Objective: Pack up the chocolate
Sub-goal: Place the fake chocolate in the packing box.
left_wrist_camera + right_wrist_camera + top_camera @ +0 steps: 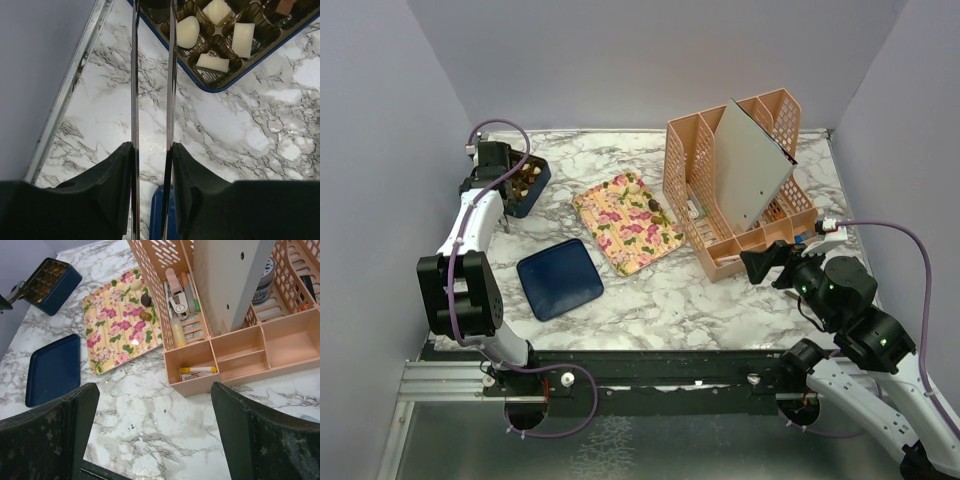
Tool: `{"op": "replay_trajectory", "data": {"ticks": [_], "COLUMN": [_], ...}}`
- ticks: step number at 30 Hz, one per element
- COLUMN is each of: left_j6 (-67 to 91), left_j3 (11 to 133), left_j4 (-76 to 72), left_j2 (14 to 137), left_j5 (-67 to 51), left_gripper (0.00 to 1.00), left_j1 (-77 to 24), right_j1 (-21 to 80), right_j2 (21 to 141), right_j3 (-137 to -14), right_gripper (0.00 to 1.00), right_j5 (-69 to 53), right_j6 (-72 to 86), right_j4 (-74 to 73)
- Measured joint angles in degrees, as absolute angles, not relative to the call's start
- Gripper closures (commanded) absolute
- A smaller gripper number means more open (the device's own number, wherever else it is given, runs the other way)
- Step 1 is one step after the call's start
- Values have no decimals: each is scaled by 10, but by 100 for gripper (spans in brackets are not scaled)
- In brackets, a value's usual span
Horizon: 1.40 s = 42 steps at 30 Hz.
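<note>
The dark blue box (227, 82) holds cream chocolate (187, 31) in its brown gridded tray. It stands at the back left (528, 186). More chocolate (145, 300) lies on the floral tray (112, 327), seen from above at its right edge (650, 206). My left gripper (152, 145) is shut on metal tweezers (170, 75). Their blades reach to the box's near corner, and the tips are cut off by the frame. From above, that gripper (498, 186) sits just left of the box. My right gripper (155, 390) is open and empty, hovering over bare marble at the front right (760, 263).
The blue lid (560, 278) lies flat on the table in front of the box. A peach desk organizer (745, 200) with a grey board (750, 165) leaning in it stands at the right. The grey wall and a metal edge strip (65, 95) run close on the left.
</note>
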<state>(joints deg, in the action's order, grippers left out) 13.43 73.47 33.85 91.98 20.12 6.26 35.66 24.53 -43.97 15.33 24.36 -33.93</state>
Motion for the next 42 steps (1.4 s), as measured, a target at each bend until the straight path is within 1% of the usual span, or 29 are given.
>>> {"op": "replay_trajectory", "data": {"ticks": [14,19,24,28,31,37,42], "left_j6": [132,130,130,128,127,120,99], "left_j3": [734,734,735,738,738,738,738], "left_j4": [337,337,339,341,344,344,343], "left_j2": [920,919,911,894,875,838,812], "left_j5": [189,186,167,130,102,47,19], "left_gripper": [55,55,58,60,60,59,59], "left_j1": [63,63,63,63,58,25,-42], "right_j1": [357,357,357,357,357,357,357], "right_j2": [245,246,246,247,247,249,249], "right_j3": [-440,-440,-440,-440,-440,-440,-440], "right_gripper": [1,1,1,1,1,1,1], "right_j5": [153,153,153,153,153,153,153], "right_j6": [244,244,244,244,244,244,244], "right_j4": [-339,-340,-340,-340,-339,-339,-339]}}
